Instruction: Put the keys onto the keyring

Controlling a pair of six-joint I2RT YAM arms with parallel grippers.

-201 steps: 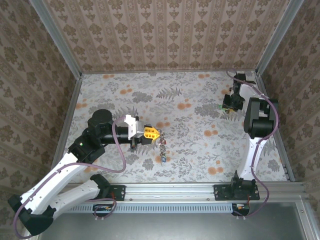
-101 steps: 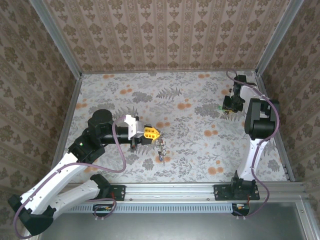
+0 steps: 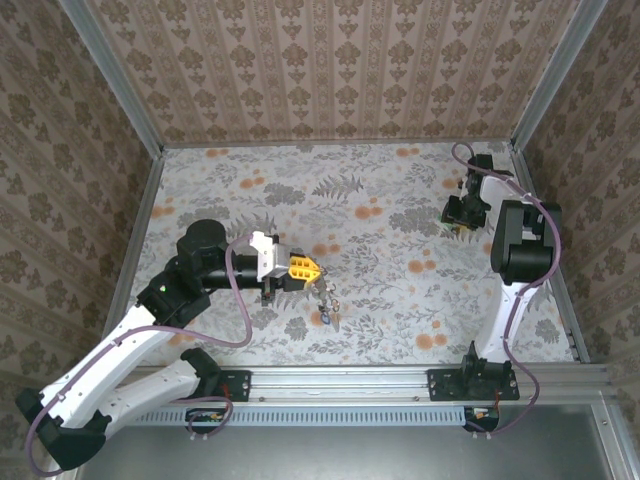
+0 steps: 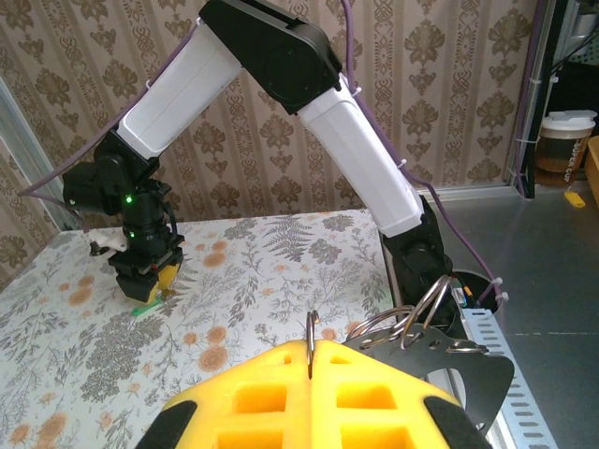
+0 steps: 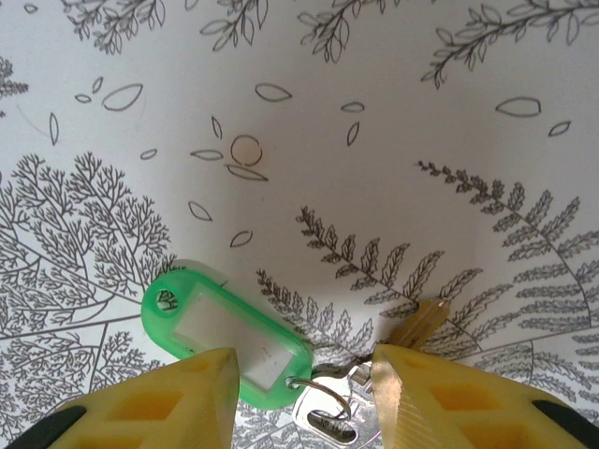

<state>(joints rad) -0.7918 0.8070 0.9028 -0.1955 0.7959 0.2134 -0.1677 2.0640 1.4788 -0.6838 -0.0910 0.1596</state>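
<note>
Hovering low over the table (image 5: 393, 112), my right claw (image 5: 301, 360) is released, its yellow fingers (image 5: 201, 398) spread wide. The loose keys (image 5: 328, 421) lie between them. The green tag (image 5: 225, 327) slants from under one finger out ahead of the claw. A small ring (image 5: 329, 391) sits almost dead centre, and a brass key (image 5: 419, 320) pokes out just beyond the other fingertip.

My left claw (image 4: 309, 354) is clenched on the keyring (image 4: 412, 313), with one wire loop pinched upright between the pads and the other loops fanned just past the tips. From above, the bundle (image 3: 324, 295) dangles below that claw's tips.

I judge the step in hand to be the pick-up of the tagged bunch. Everything here is thin and flat on the cloth, so I should sink until my fingertips brush the surface before closing. The tag lies at a slant and is partly under one finger, so I would first nudge the claw forward and towards the tag until both pads bracket its narrow width. I want to grip the tag body, not the wire, which I expect would skate out. The small ring should stay free beyond my tips, ready to meet the loop my left claw offers.
</note>
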